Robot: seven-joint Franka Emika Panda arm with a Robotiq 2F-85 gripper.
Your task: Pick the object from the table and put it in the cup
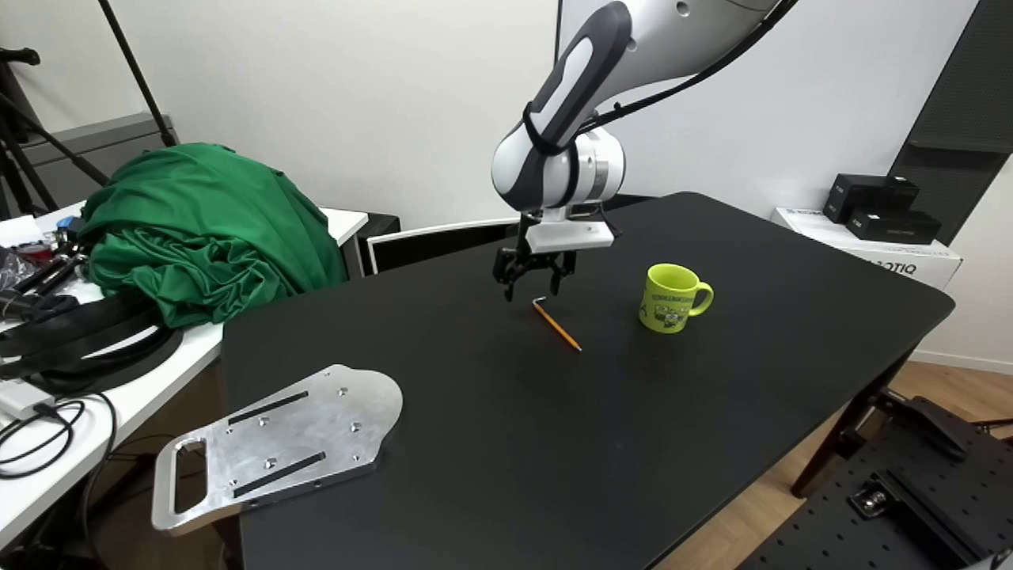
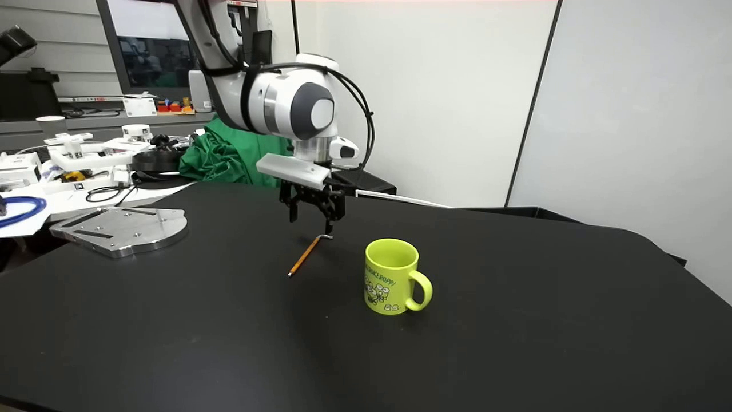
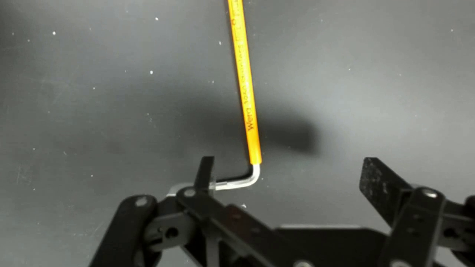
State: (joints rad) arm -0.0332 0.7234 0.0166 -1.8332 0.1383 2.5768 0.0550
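The object is an orange-sleeved hex key with a bent silver end, lying on the black table in both exterior views point(image 1: 557, 324) point(image 2: 305, 256). In the wrist view its sleeve point(image 3: 245, 81) runs up out of the frame, and the left finger hides part of its silver end. My gripper point(image 1: 532, 290) point(image 2: 311, 224) is open and empty just above the bent end. In the wrist view the gripper's fingers point(image 3: 289, 161) are wide apart. The lime-green cup point(image 1: 666, 299) point(image 2: 382, 286) stands upright, beside the object and gripper, its handle pointing away from them. It is out of the wrist view.
A flat grey metal board point(image 1: 301, 435) point(image 2: 123, 229) lies at the table's edge. A side table with a green cloth point(image 1: 206, 229) and clutter stands beyond that edge. A white box point(image 1: 878, 245) with black boxes on it stands off another side of the black table point(image 1: 506, 443).
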